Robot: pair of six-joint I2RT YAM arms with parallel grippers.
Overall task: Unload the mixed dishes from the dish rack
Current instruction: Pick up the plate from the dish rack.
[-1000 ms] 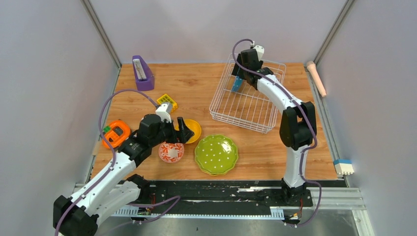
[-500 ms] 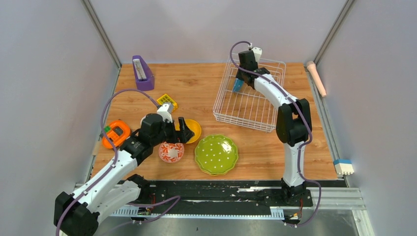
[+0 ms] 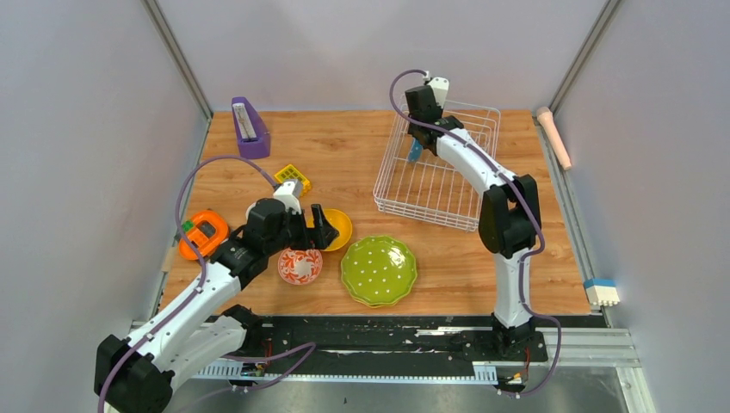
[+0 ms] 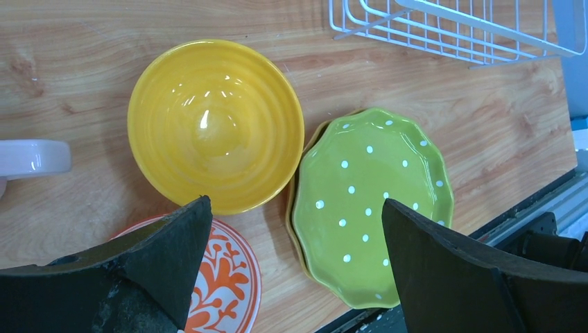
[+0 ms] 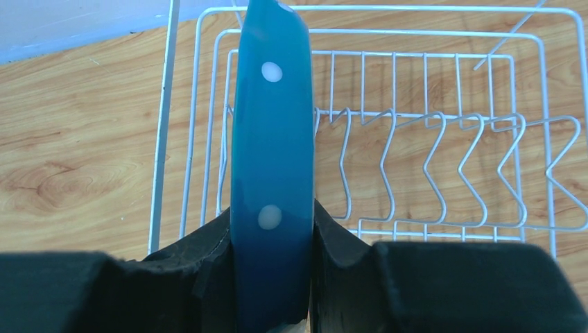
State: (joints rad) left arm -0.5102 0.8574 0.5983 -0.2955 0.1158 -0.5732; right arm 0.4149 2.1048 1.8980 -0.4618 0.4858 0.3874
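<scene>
My right gripper [image 3: 418, 131] is shut on the blue white-dotted plate [image 5: 272, 173], holding it upright and edge-on over the left end of the white wire dish rack [image 3: 426, 217]. The rack's prongs [image 5: 430, 173] stand bare beside it. My left gripper [image 3: 317, 228] is open and empty, hovering over the plain yellow bowl [image 4: 215, 125], the red-and-white patterned bowl [image 4: 232, 277] and the green dotted plate [image 4: 371, 201]. The green plate lies on a yellow plate [image 4: 290, 208], of which only the rim shows.
An orange round gadget [image 3: 203, 234], a yellow grid block [image 3: 293, 178] and a purple wedge holder [image 3: 250, 127] sit at the left. A pinkish stick [image 3: 554, 136] and a white-and-blue block [image 3: 602, 292] lie beyond the right table edge.
My right gripper has closed on the blue plate but has barely moved. The rack's near left corner has shifted slightly right. The left arm has barely moved.
</scene>
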